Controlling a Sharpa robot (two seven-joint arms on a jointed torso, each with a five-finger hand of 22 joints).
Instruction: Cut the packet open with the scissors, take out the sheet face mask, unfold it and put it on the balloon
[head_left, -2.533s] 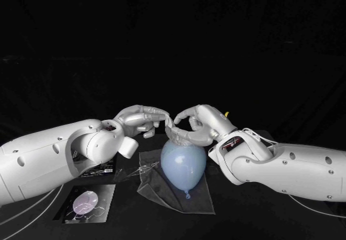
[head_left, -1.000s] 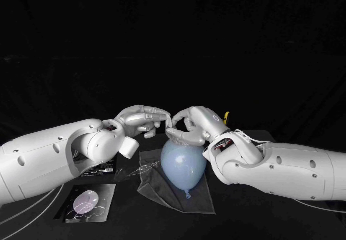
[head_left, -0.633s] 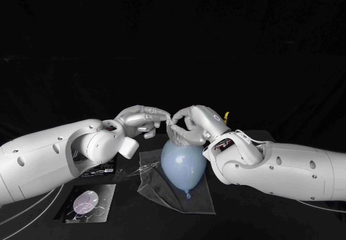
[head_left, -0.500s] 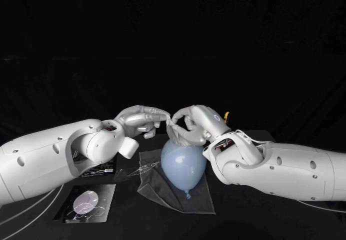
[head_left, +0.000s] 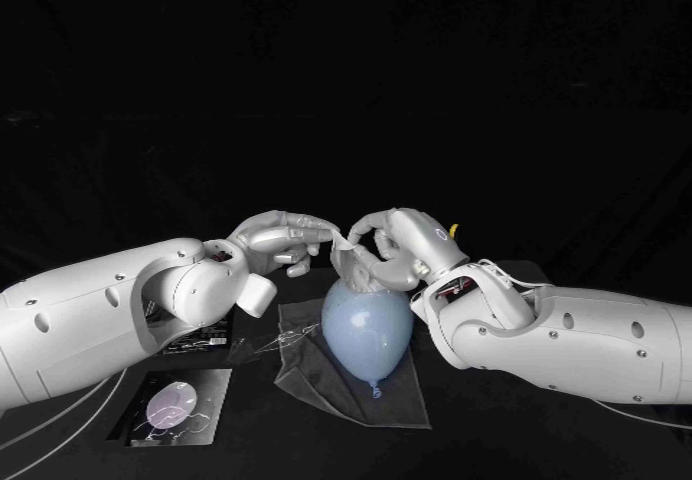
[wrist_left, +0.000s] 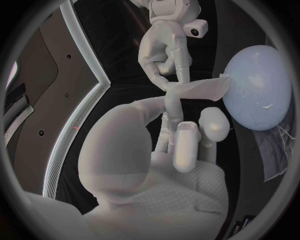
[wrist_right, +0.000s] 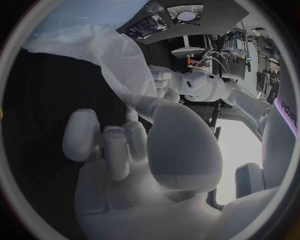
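Black table (head_left: 274, 445), three flat things down.
Grey cloth (head_left: 397, 400) sits mid-table; picture card (head_left: 173, 405) and dark packet (head_left: 199, 345) lie left of it.

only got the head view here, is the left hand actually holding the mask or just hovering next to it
Observer: Holding. The left wrist view shows the left hand pinching one end of the mask at its fingertips.
Operator: and the right hand, same piece?
Observer: Yes, the right hand reaches down and pinches that same end, right beside the left fingertips.
Operator: is it on the balloon yet
Observer: Only its far end. That lies on top of the balloon, and the rest stretches as a narrow band back to the hands.
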